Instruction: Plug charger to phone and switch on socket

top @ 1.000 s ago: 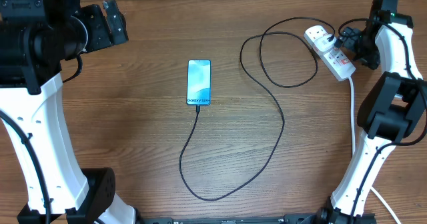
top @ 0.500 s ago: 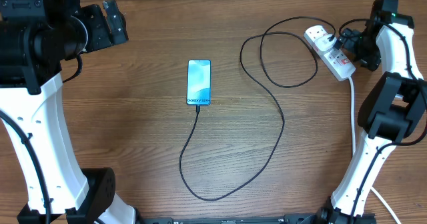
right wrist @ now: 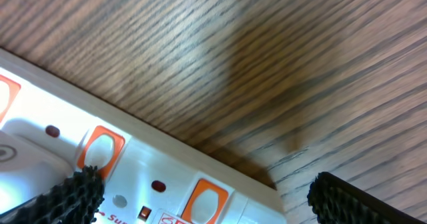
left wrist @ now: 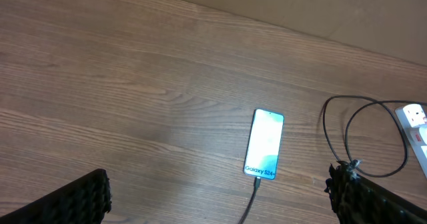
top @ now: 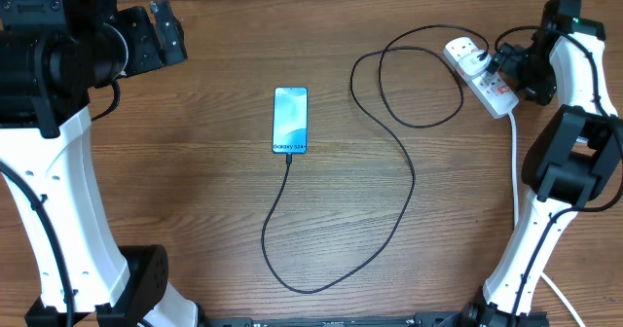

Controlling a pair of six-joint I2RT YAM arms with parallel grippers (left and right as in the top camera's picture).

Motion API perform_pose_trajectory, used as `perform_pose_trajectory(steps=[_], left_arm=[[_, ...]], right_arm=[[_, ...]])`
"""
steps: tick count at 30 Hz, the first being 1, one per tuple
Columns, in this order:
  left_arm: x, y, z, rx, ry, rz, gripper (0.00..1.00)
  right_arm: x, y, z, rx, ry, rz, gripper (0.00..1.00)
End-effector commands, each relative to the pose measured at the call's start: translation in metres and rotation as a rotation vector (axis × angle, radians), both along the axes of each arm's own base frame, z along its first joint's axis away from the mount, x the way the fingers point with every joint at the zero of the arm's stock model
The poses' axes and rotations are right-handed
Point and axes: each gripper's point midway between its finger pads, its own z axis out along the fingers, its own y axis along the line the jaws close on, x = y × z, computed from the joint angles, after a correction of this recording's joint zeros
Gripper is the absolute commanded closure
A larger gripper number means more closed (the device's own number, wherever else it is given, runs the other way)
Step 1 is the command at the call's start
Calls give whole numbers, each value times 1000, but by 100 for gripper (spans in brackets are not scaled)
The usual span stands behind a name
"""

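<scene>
- Wood table (top: 195,200): everything lies on it.
- L arm (top: 49,171): white/black, up at far-left corner, well apart from the task items.
- R arm (top: 569,162): white/black, at right edge, reaching over socket.
- Charger (top: 413,176): thin black cable. Runs from the phone's near end, big U toward the near edge, back up mid-table, one loop just left of socket, then to socket's far half. Tip sits in the phone's bottom port, as far as overhead shows.
- Socket (top: 482,74): white strip at far right, lying diagonal, a plug in its second outlet from the far end. Thick white cord (top: 514,171) leaves its near end toward the table edge. Wrist cam shows orange rocker switches (right wrist: 100,147); on/off can't tell.
- L gripper (left wrist: 219,177): jaws spread wide, nothing between, high above table, phone in view below.
- R gripper (right wrist: 203,184): jaws spread wide, nothing pinched, right over the socket's switch side. Contact w/ strip can't tell.
- Phone (top: 290,120): centre of table, flat, screen up and lit blue, "Galaxy S24" text at near end, well apart from both grippers.
</scene>
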Motion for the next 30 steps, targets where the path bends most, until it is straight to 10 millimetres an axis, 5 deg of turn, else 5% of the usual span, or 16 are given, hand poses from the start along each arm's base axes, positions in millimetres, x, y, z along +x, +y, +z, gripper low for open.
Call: perform_pose_trajectory(steps=[1, 10, 30], left_arm=[[-3, 4, 2, -3, -4, 27, 0], [-3, 4, 2, -3, -4, 27, 0], [-3, 4, 2, -3, -4, 27, 0]], right_arm=[[10, -23, 28, -40, -74, -68, 0], [10, -33, 17, -40, -87, -99, 0], [19, -1, 5, -14, -86, -32, 0]])
